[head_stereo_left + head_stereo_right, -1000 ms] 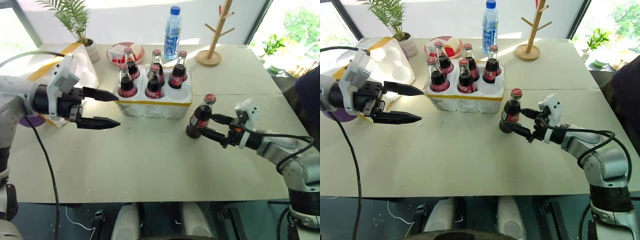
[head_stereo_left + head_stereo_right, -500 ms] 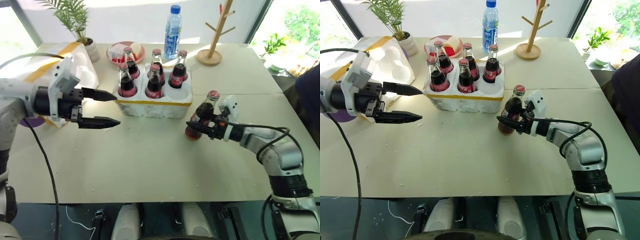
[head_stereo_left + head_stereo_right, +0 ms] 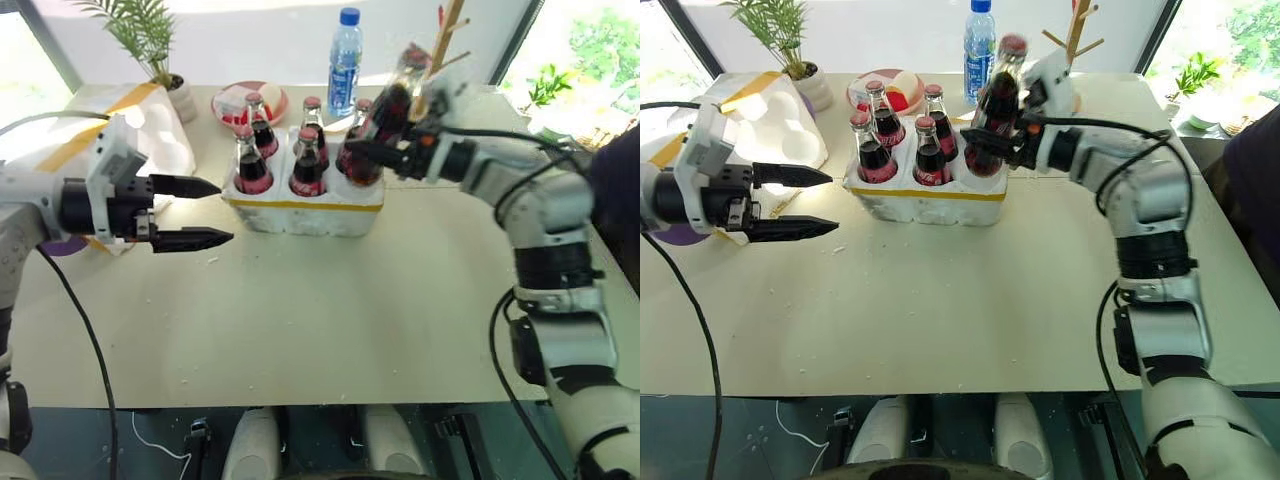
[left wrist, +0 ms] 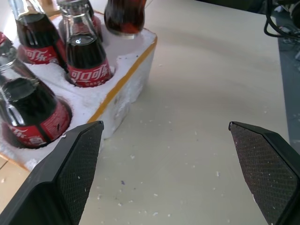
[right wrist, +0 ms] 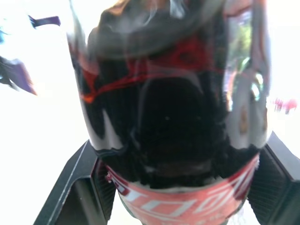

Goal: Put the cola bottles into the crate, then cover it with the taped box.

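The crate point(image 3: 300, 212), a low white foam block with a yellow band, stands mid-table with several cola bottles point(image 3: 252, 165) upright in its holes. My right gripper point(image 3: 375, 152) is shut on one more cola bottle point(image 3: 1000, 95). It holds the bottle tilted in the air over the crate's right end. In the left wrist view this bottle's base point(image 4: 124, 18) hangs just above the foam. My left gripper point(image 3: 225, 211) is open and empty, just left of the crate. Behind it lies the taped box point(image 3: 150, 130).
A blue-capped water bottle point(image 3: 345, 60), a plate point(image 3: 235, 100) and a potted plant point(image 3: 150, 40) stand behind the crate. A wooden rack point(image 3: 1075, 30) rises at the back right. A person's dark sleeve point(image 3: 615, 190) shows at the right edge. Bare table lies in front.
My right gripper closed on the bottle standing on the table, lifted it, and carried it up and over to the crate's right end. The left gripper stayed about where it was.
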Controlling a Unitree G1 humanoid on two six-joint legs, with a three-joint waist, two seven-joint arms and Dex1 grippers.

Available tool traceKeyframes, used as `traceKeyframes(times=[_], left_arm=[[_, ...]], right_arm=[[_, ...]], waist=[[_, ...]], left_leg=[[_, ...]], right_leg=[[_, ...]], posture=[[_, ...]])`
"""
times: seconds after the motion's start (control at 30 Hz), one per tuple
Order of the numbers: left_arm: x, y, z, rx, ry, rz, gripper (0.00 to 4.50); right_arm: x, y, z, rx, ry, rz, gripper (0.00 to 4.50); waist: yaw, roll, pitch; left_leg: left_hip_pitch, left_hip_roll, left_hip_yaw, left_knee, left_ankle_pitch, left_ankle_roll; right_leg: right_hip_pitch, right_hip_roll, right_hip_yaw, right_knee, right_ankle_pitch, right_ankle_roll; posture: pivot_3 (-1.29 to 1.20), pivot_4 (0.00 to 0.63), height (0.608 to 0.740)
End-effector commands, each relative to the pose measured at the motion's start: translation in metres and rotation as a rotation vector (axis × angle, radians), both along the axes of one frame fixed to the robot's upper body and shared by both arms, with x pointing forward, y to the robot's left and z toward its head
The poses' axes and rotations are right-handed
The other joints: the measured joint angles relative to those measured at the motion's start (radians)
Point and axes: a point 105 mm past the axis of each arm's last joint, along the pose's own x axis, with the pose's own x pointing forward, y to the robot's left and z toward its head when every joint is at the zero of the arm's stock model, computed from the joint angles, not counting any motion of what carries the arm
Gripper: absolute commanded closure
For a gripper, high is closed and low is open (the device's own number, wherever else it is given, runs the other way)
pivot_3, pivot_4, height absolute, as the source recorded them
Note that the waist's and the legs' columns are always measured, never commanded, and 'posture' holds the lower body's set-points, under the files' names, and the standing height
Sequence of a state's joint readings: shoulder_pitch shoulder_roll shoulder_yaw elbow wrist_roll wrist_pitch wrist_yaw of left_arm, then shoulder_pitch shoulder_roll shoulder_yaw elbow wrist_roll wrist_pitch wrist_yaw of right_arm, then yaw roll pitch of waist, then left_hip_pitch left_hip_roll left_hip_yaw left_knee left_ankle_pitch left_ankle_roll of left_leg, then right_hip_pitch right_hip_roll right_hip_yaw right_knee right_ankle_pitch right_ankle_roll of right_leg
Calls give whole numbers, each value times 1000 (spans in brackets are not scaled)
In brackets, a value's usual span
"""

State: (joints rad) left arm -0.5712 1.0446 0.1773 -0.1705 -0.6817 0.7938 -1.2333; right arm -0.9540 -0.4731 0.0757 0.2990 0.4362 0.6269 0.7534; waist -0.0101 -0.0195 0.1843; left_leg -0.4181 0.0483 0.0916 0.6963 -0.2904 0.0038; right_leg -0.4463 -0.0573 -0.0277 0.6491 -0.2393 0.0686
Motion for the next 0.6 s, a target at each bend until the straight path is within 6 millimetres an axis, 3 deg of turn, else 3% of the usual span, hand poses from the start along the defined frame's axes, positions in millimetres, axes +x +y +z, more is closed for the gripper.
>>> traceKeyframes(times=[0.03, 0.23, 0.3, 0.37, 0.6], left_arm=[[-5, 0, 14, -5, -77, 6, 0], [-5, 3, 15, -15, -88, 35, 0], [-5, 4, 15, -17, -88, 41, 0], [-6, 6, 15, -16, -87, 48, 0], [-11, 29, 24, 10, -100, 134, 0]], right_arm=[[7, 5, 14, -49, -106, -14, 1637], [10, 12, -20, -114, -44, -11, 1637], [9, 13, -21, -102, -31, -9, 596], [6, 12, -17, -93, -40, -5, 67], [-28, -16, 28, -51, -86, 58, 67]], waist=[[-2, 0, 0], [-5, 0, 0], [-5, 0, 0], [-6, 0, 0], [-2, 0, 0]], left_leg=[[-2, 0, 0, 0, 0, 0], [-9, 0, 0, 2, 3, -6], [-9, 0, 0, 2, 3, -5], [-8, 0, 0, 2, 3, -4], [-9, 1, 0, 2, 1, -2]], right_leg=[[-2, 0, 0, 0, 0, 0], [-10, 0, 0, 1, 0, 0], [-10, 0, 0, 2, 0, 0], [-9, 0, 0, 3, 0, 0], [-11, 0, 0, 3, 0, 0]], posture=[[0, 150, 740], [0, 150, 740], [0, 150, 740], [0, 150, 740], [0, 150, 740]])
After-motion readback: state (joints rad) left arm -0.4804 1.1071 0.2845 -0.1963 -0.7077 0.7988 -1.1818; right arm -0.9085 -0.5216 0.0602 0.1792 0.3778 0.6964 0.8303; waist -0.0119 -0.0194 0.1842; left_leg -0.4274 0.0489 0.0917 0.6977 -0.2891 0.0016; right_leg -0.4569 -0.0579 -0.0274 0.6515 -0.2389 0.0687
